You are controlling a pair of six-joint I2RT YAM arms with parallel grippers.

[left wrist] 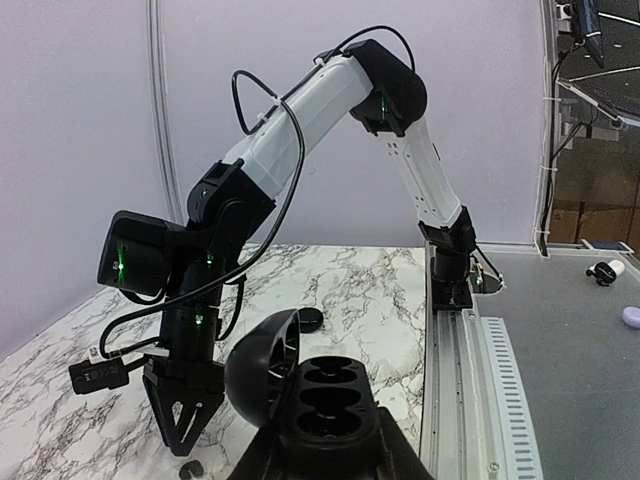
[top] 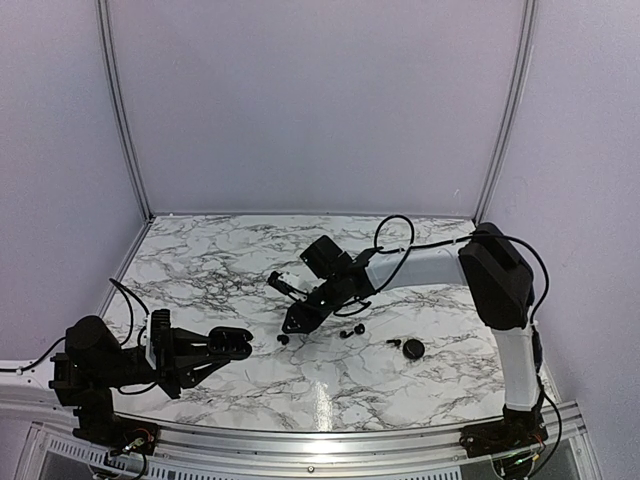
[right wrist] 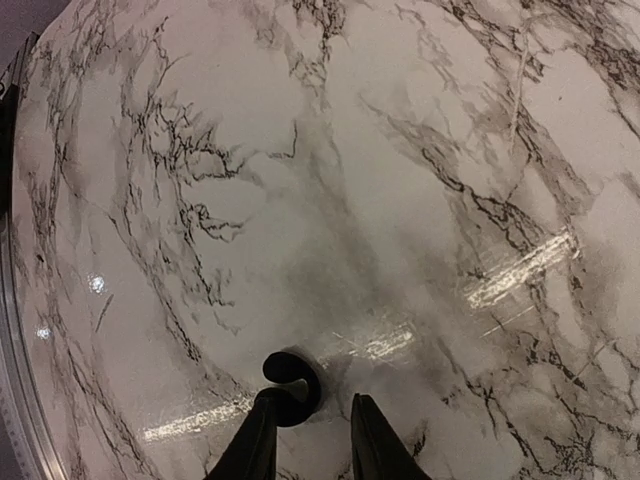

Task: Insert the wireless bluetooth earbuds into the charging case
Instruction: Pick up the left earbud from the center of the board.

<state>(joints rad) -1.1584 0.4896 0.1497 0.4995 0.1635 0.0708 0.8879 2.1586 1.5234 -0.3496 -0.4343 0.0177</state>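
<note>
The black charging case (left wrist: 325,400) is open, its domed lid (left wrist: 262,365) tipped up to the left, its slots empty. My left gripper (top: 232,343) is shut on it, held up above the left of the table. My right gripper (right wrist: 312,440) is open, fingertips pointing down close to the marble. One glossy black earbud (right wrist: 290,382) lies on the marble at its left fingertip, not between the fingers. It also shows in the top view (top: 283,339) and the left wrist view (left wrist: 193,467). Two more earbuds (top: 347,332) (top: 395,343) lie to the right.
A black round disc (top: 413,348) lies at the right of the marble table (top: 200,270), also seen in the left wrist view (left wrist: 310,320). The right arm (top: 420,265) stretches across the middle. A metal rail (left wrist: 455,400) runs along the near edge.
</note>
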